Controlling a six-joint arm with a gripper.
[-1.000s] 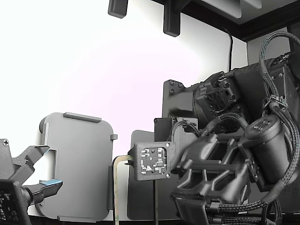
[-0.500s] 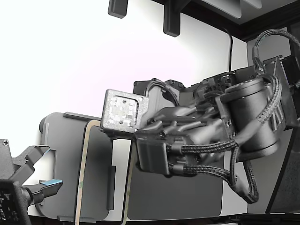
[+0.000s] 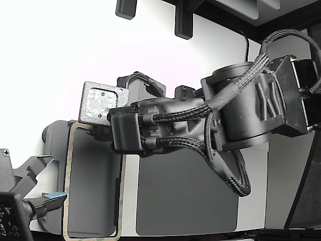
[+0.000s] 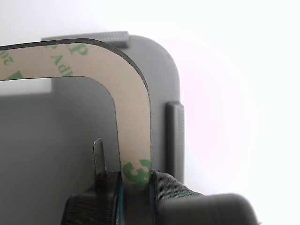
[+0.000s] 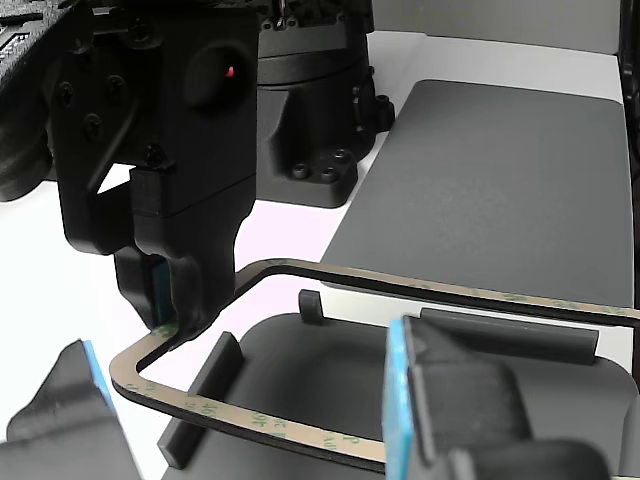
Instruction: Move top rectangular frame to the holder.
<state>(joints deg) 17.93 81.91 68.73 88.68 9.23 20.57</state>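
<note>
The top rectangular frame [image 3: 122, 196] is a thin beige border with green print and an open middle. My gripper [image 3: 100, 131] is shut on its short edge and holds it flat just above the light grey holder [image 3: 56, 140] at the exterior view's left. In the wrist view the frame [image 4: 133, 117] runs out from between my closed fingers [image 4: 164, 190], with the holder's corner and raised tabs [image 4: 174, 136] right behind it. In the other view my gripper [image 5: 170, 305] pinches the frame [image 5: 420, 288] near a corner, hovering over the holder [image 5: 330, 370]. The frame and the holder look roughly lined up.
A large dark grey mat [image 3: 190, 196] lies to the right of the holder in the exterior view, and also shows in the other view [image 5: 500, 170]. A second gripper with blue pads [image 3: 52, 197] sits open at the holder's near left edge; its fingers [image 5: 400, 420] fill the other view's foreground.
My arm has swung to the exterior view's left, carrying the frame from over the dark mat to over the holder. The second gripper has not moved.
</note>
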